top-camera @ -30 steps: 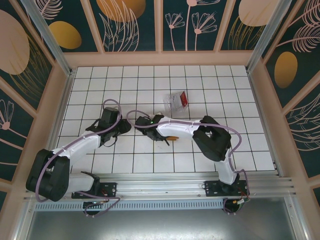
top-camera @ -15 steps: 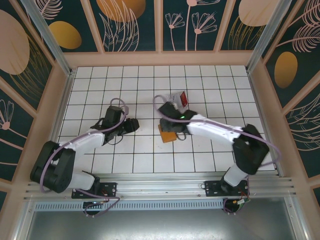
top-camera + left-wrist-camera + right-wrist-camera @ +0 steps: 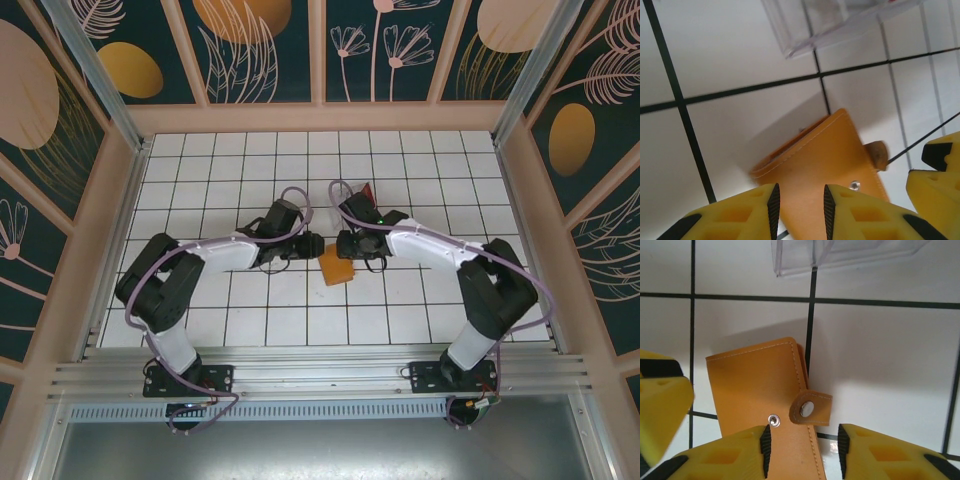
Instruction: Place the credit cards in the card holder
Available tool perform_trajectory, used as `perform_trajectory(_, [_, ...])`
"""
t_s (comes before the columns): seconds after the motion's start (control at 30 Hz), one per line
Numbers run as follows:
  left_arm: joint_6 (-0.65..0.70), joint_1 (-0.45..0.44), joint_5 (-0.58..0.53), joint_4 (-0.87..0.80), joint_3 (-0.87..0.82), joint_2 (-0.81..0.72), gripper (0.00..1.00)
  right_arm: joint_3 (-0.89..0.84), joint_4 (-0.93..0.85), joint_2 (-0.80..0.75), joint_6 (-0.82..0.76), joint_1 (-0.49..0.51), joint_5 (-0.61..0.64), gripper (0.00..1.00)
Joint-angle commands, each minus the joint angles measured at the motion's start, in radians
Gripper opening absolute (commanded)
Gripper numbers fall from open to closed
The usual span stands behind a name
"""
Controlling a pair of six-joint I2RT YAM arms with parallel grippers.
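Note:
The orange card holder (image 3: 337, 266) lies flat on the white tiles, folded, its snap tab (image 3: 810, 408) loose. My left gripper (image 3: 306, 245) hovers at its left edge, jaws open over the leather (image 3: 800, 207). From the right, my right gripper (image 3: 349, 245) stands open, with the tab and the holder's edge (image 3: 802, 450) between its pads. A red credit card (image 3: 368, 189) shows at the clear case behind the right arm. In the wrist views the card holder (image 3: 825, 165) (image 3: 757, 385) spreads just ahead of the fingertips.
A clear plastic case (image 3: 840, 20) (image 3: 840, 255) lies on the tiles just beyond the card holder. Both arms reach in from the sides and meet mid-table. Wooden walls ring the tiled floor (image 3: 200, 160).
My left gripper swung right up to the card holder. The right gripper drew back off the holder toward the case, then settled at its right edge. Both pairs of jaws narrowed.

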Motion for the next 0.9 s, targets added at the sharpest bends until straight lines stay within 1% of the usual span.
perform_trajectory(0.0, [0.021, -0.005, 0.019, -0.04, 0.023, 0.037, 0.33, 0.036, -0.026, 0.044, -0.021, -0.003, -0.019, 0.37])
perform_trajectory(0.13, [0.017, -0.008, 0.018, -0.034, 0.024, 0.046, 0.33, 0.051, -0.037, 0.05, -0.027, -0.003, 0.025, 0.29])
perform_trajectory(0.2, [0.018, -0.008, 0.015, -0.035, 0.024, 0.051, 0.33, 0.057, -0.041, 0.053, -0.03, -0.003, 0.028, 0.28])
perform_trajectory(0.27, [0.016, -0.009, 0.018, -0.037, 0.024, 0.059, 0.33, 0.062, -0.044, 0.061, -0.03, -0.003, 0.025, 0.23])
perform_trajectory(0.47, [0.018, -0.01, 0.018, -0.04, 0.053, 0.065, 0.33, 0.057, -0.04, 0.052, -0.029, -0.003, 0.029, 0.13])
perform_trajectory(0.63, [0.016, -0.015, 0.019, -0.039, 0.055, 0.07, 0.33, 0.055, -0.045, 0.057, -0.032, -0.004, 0.043, 0.13])
perform_trajectory(0.7, [0.016, -0.015, 0.019, -0.04, 0.055, 0.066, 0.33, 0.059, -0.042, 0.056, -0.032, -0.002, 0.041, 0.22])
perform_trajectory(0.87, [0.015, -0.019, 0.018, -0.037, 0.054, 0.068, 0.33, 0.099, -0.06, 0.092, -0.038, 0.008, 0.076, 0.28])
